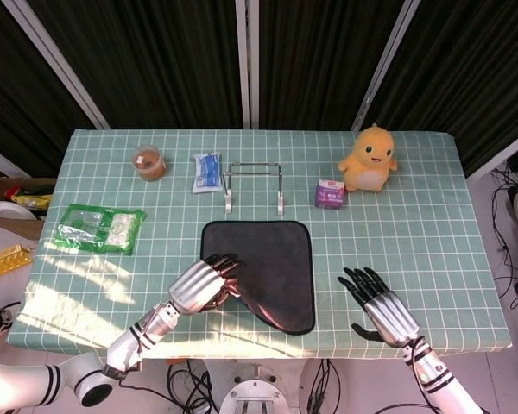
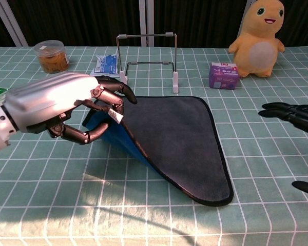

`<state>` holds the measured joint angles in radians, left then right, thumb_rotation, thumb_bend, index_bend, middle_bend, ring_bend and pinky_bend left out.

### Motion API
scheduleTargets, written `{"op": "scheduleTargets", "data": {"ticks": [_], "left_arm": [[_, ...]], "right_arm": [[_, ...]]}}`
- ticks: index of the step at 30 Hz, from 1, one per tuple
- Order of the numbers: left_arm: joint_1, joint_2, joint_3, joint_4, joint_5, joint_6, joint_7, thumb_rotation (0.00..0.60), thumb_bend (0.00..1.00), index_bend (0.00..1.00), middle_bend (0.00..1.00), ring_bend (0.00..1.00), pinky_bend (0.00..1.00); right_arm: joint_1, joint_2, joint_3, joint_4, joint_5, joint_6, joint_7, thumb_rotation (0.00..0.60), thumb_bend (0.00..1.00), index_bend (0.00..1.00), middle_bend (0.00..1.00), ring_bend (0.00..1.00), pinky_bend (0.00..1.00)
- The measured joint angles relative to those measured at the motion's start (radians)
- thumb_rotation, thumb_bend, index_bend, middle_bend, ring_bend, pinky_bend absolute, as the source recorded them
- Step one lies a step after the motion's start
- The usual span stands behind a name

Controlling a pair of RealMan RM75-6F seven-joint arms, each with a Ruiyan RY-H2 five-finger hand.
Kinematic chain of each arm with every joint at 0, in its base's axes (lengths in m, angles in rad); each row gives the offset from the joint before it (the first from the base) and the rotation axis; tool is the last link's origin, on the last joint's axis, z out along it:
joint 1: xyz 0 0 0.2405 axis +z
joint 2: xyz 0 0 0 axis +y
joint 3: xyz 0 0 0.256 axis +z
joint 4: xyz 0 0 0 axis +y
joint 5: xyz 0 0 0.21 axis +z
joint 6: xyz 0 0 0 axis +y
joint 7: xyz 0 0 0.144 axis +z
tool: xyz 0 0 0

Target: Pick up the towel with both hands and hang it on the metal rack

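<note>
A dark grey towel (image 1: 272, 267) (image 2: 174, 136) with a black hem and blue underside lies in the middle of the table. My left hand (image 1: 203, 285) (image 2: 66, 107) grips its near left corner and holds that corner raised, showing the blue underside (image 2: 110, 134). My right hand (image 1: 380, 309) hovers open, fingers spread, to the right of the towel and apart from it; the chest view shows only its fingertips (image 2: 290, 111). The metal rack (image 1: 254, 185) (image 2: 147, 61) stands upright just behind the towel.
A yellow plush toy (image 1: 369, 159) and a small purple box (image 1: 330, 194) sit at the back right. A blue-white packet (image 1: 206, 171), a jar (image 1: 148, 161) and a green packet (image 1: 97, 228) lie at the back left and left.
</note>
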<state>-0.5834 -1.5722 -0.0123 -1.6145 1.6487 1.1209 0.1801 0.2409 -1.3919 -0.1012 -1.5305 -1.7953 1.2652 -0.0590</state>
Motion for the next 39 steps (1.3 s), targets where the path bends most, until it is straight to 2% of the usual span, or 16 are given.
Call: {"op": "scheduleTargets", "data": {"ticks": [9,18,23,31,39], "left_arm": [[-0.018,-0.016,-0.049,-0.018,-0.068,-0.018,0.044,0.600,0.62,0.73,0.24,0.17,0.31],[-0.034,-0.030,-0.084,-0.030,-0.132,-0.033,0.094,0.600,0.62,0.73,0.24,0.17,0.31],[-0.039,-0.025,-0.096,-0.040,-0.156,-0.034,0.101,0.600,0.62,0.73,0.24,0.17,0.31],[-0.045,-0.019,-0.104,-0.052,-0.188,-0.037,0.108,0.600,0.62,0.73,0.24,0.17,0.31],[-0.047,-0.010,-0.105,-0.062,-0.201,-0.031,0.104,0.600,0.62,0.73,0.24,0.17,0.31]], "right_arm": [[0.020,-0.121,-0.005,0.021,0.005,-0.042,-0.067,0.600,0.12,0.00,0.00,0.00,0.00],[0.029,-0.254,0.001,0.136,-0.006,-0.004,-0.014,0.600,0.14,0.00,0.00,0.00,0.00],[0.043,-0.297,0.004,0.180,-0.006,-0.001,0.008,0.600,0.16,0.01,0.00,0.00,0.00],[0.060,-0.344,0.005,0.231,-0.003,0.004,0.021,0.600,0.19,0.21,0.00,0.00,0.00],[0.069,-0.389,0.006,0.289,-0.003,0.023,0.031,0.600,0.30,0.36,0.00,0.00,0.00]]}}
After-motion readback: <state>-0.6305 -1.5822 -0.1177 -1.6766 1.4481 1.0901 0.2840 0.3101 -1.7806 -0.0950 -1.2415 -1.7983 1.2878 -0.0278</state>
